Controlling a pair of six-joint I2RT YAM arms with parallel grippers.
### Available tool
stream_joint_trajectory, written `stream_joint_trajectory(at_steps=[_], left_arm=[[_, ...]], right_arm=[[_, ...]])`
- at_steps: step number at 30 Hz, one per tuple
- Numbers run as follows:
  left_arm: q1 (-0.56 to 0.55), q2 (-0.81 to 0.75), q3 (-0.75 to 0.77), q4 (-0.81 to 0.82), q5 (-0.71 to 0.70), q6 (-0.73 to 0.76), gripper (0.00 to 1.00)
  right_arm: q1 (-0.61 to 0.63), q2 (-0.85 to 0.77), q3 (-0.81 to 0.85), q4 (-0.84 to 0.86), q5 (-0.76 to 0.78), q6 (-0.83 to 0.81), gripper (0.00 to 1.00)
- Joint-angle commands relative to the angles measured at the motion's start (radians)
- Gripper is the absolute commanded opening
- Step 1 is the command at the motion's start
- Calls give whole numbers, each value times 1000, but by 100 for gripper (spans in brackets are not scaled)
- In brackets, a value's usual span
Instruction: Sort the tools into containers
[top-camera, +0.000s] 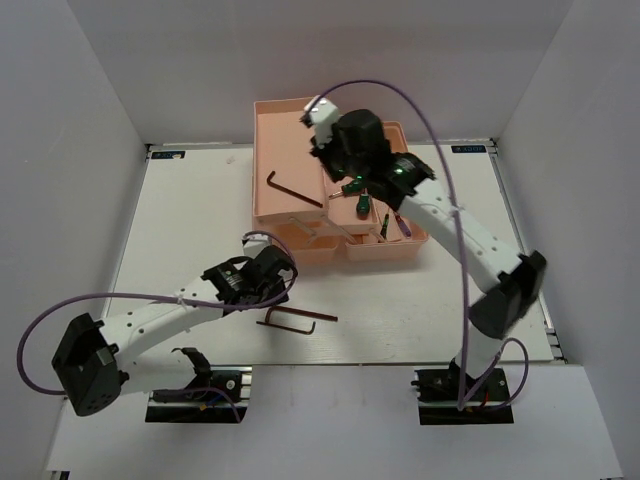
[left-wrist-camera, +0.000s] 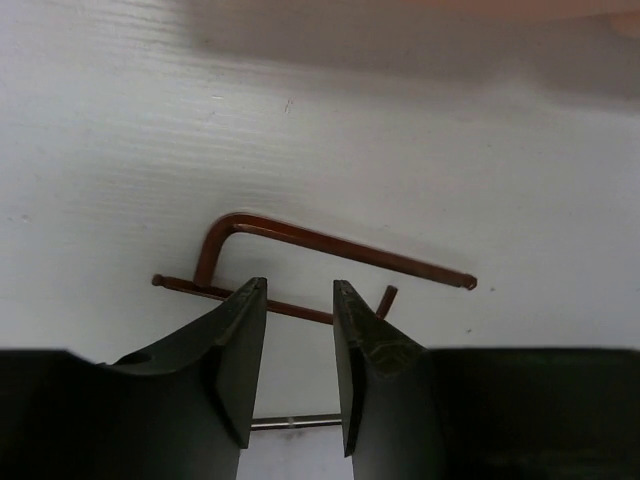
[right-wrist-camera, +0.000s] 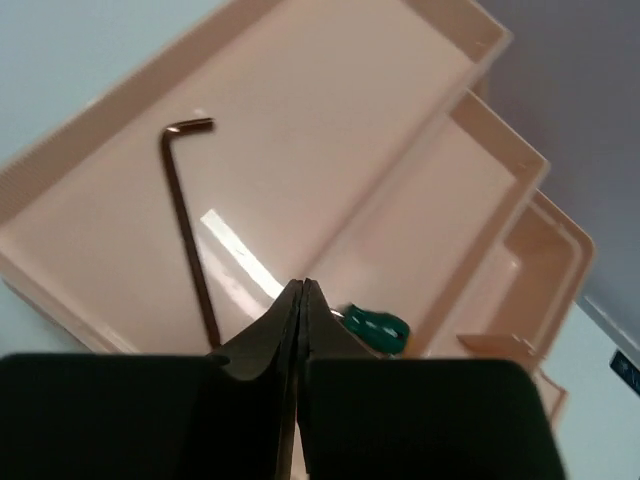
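The salmon-pink toolbox (top-camera: 283, 135) stands open at the back, its tiered trays (right-wrist-camera: 330, 110) spread out. One dark hex key (top-camera: 295, 190) (right-wrist-camera: 188, 235) lies in the large tray. Two green-handled screwdrivers (top-camera: 350, 186) (top-camera: 362, 207) and two thin screwdrivers (top-camera: 383, 226) (top-camera: 403, 226) lie in the smaller tiers. My right gripper (top-camera: 333, 170) (right-wrist-camera: 302, 283) hangs over the trays, shut and empty, with a green handle (right-wrist-camera: 375, 328) just right of its tips. Two more brown hex keys (top-camera: 295, 320) (left-wrist-camera: 330, 245) lie overlapped on the table. My left gripper (top-camera: 283, 285) (left-wrist-camera: 297, 285) is open just short of them, holding nothing.
White walls close in the table on the left, right and back. The left arm's purple cable (top-camera: 60, 310) loops over the near left of the table, and the right arm's cable (top-camera: 440, 160) arches above the toolbox. The toolbox's shadow (left-wrist-camera: 420, 40) falls beyond the hex keys.
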Motion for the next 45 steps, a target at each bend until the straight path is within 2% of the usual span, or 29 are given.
stream_joint_trajectory(at_steps=[1, 2, 3, 6, 8, 10, 12, 15, 21, 26, 29, 34, 41, 45], left_arm=[[2, 48, 77, -19, 16, -142, 43], [2, 78, 77, -19, 30, -153, 43], [2, 91, 77, -19, 30, -153, 45], [2, 144, 77, 4, 64, -203, 48], [2, 168, 77, 24, 93, -225, 52], [2, 187, 66, 47, 107, -253, 57], [2, 203, 57, 63, 136, -283, 61], [2, 223, 36, 99, 145, -306, 65], [2, 281, 5, 145, 176, -351, 65], [-8, 312, -24, 155, 176, -383, 65], [-8, 312, -33, 142, 139, -395, 65], [-8, 361, -33, 142, 105, -414, 62], [-8, 448, -9, 144, 105, -423, 50], [-8, 493, 17, 101, 115, -423, 49]], right_arm=[[-92, -142, -136, -50, 13, 94, 0], [-103, -208, -170, -59, -1, 103, 0], [-113, -228, -244, -70, -27, 108, 4], [-165, -326, -457, -96, -125, 147, 40], [-194, -375, -515, -123, -231, 148, 47], [-214, -440, -633, -131, -357, 161, 47], [-232, -508, -757, -111, -409, 166, 46], [-267, -575, -854, -59, -422, 154, 44], [-355, -672, -1027, 27, -481, 146, 44], [-422, -710, -1075, 65, -474, 143, 40], [-442, -696, -1084, 58, -544, 149, 40], [-459, -701, -1084, 56, -557, 152, 39], [-481, -722, -1092, 62, -583, 155, 38], [-487, -725, -1098, 61, -598, 160, 36]])
